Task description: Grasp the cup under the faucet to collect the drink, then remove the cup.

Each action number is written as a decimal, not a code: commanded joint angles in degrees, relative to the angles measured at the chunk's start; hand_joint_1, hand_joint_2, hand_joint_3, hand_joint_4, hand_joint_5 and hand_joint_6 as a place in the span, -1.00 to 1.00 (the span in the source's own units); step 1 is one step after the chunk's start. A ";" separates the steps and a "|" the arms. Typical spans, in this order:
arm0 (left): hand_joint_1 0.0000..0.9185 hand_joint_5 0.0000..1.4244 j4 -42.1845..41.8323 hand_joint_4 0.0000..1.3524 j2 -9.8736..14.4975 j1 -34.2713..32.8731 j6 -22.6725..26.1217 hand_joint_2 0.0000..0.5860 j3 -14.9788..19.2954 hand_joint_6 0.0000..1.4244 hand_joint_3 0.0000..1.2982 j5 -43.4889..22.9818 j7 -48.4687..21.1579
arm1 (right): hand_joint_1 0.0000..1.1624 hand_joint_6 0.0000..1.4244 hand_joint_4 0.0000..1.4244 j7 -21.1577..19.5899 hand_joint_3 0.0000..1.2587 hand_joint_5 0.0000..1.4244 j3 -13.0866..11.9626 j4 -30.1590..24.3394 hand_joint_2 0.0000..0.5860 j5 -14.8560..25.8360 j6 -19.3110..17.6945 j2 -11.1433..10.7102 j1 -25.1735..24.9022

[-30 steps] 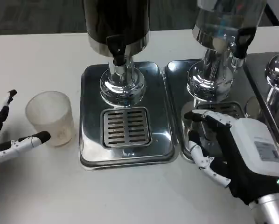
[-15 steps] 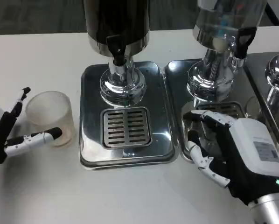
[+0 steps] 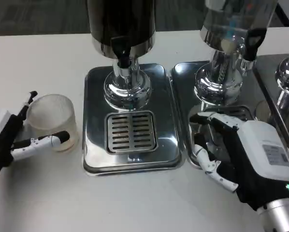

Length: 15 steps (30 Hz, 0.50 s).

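**Barely begun: cup is being reached for, not yet under the faucet**

Here, a white table (image 3: 48, 193) is seen from above, with drink dispensers standing on steel drip trays. A frosted translucent cup (image 3: 52, 121) stands upright on the bare table at the left, just beside the left edge of the central drip tray (image 3: 93, 121) and apart from the slotted grate (image 3: 131, 131) in that tray. Above the grate, the black faucet (image 3: 119, 50) of a dark dispenser (image 3: 121, 21) is seen; nothing is placed beneath it.

The left hand (image 3: 14, 137) is set around the cup from the left, with its fingers spread. One finger lies across the cup's near side at its lower wall, and another fingertip is at the far rim. Whether the cup is actually pressed cannot be told; a firm grip is not shown, and the cup rests on the table.

The right hand (image 3: 231, 154) is held over the front of the second drip tray (image 3: 180, 87), below a clear dispenser (image 3: 231, 19). Its fingers are loosely apart and nothing is held.

By this evidence, the task is judged to be at its first step. The grasp has yet to be closed, and the cup remains to be carried onto the grate under the faucet, filled, and taken away.
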 commanded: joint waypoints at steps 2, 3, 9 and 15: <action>-0.49 -0.83 1.09 -1.00 -1.41 -1.06 -0.01 -0.90 -1.19 -0.62 -1.00 0.89 0.83 | -0.41 -0.49 -0.51 0.31 -0.39 -0.54 -0.40 -0.20 0.66 0.53 0.09 -0.66 -0.17; -0.48 -0.83 1.17 -1.00 -1.54 -1.16 -0.02 -0.88 -1.28 -0.61 -1.00 0.92 0.99 | -0.42 -0.49 -0.51 0.33 -0.39 -0.54 -0.42 -0.20 0.66 0.56 0.14 -0.67 -0.18; -0.47 -0.80 1.93 -1.00 -2.70 -1.98 0.38 -0.85 -2.44 -0.57 -1.00 0.98 1.00 | -0.42 -0.49 -0.51 0.56 -0.39 -0.53 -0.58 -0.59 0.65 0.40 0.39 -0.82 0.23; -0.46 -0.76 2.48 -1.00 -3.78 -2.40 0.84 -0.81 -2.91 -0.52 -1.00 0.80 0.02 | -0.42 -0.49 -0.51 1.08 -0.39 -0.52 -0.73 -1.17 0.65 0.31 0.56 -1.19 0.60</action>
